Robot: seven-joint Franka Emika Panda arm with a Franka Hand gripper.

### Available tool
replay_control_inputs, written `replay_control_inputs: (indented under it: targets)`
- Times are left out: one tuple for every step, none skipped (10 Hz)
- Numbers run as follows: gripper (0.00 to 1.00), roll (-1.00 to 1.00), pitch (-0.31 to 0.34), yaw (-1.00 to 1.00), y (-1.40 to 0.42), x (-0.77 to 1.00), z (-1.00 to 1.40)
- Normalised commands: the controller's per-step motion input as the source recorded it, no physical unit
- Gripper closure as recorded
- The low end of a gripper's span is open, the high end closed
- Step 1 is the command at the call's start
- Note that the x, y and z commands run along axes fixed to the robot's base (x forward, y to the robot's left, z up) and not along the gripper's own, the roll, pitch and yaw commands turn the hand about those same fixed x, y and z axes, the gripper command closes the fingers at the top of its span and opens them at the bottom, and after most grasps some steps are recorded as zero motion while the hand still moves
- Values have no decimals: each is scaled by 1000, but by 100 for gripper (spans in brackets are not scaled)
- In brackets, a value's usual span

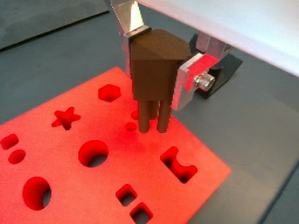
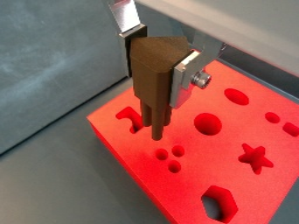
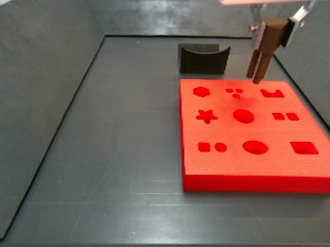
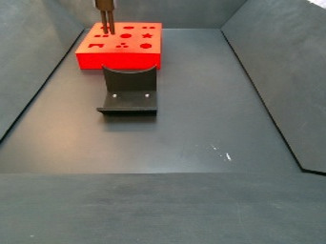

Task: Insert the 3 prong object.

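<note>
My gripper (image 1: 162, 54) is shut on the 3 prong object (image 1: 155, 77), a brown block with thin prongs pointing down; both wrist views show it (image 2: 155, 74). It hangs upright over the red board (image 1: 70, 153), near the board's far edge in a side view (image 3: 261, 56). The prong tips are just above the board, beside a cluster of three small round holes (image 2: 170, 156). I cannot tell whether the tips touch the surface. The piece also shows at the top, left of centre, in a side view (image 4: 107, 15).
The red board (image 3: 245, 154) has several cut-outs: star, hexagon, circles, squares. The dark fixture (image 3: 202, 58) stands just behind the board, and in front of it in a side view (image 4: 129, 91). Dark walls enclose the grey floor (image 3: 116, 145).
</note>
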Motion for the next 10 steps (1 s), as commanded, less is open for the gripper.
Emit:
replay_control_inputs:
  targets:
    - [100, -129, 500, 0, 0, 309, 0]
    - [100, -26, 304, 57, 9, 209, 0]
    - [100, 0, 0, 0, 17, 0, 0]
    - [100, 240, 9, 334, -3, 283, -89]
    - [100, 323, 0, 589, -23, 131, -86]
    - [100, 253, -37, 783, -46, 11, -43]
    - [100, 177, -76, 817, -120, -97, -9]
    - [100, 174, -201, 417, -117, -357, 31]
    - [100, 104, -251, 169, -31, -460, 0]
    - [100, 29, -259, 91, 100, -523, -77]
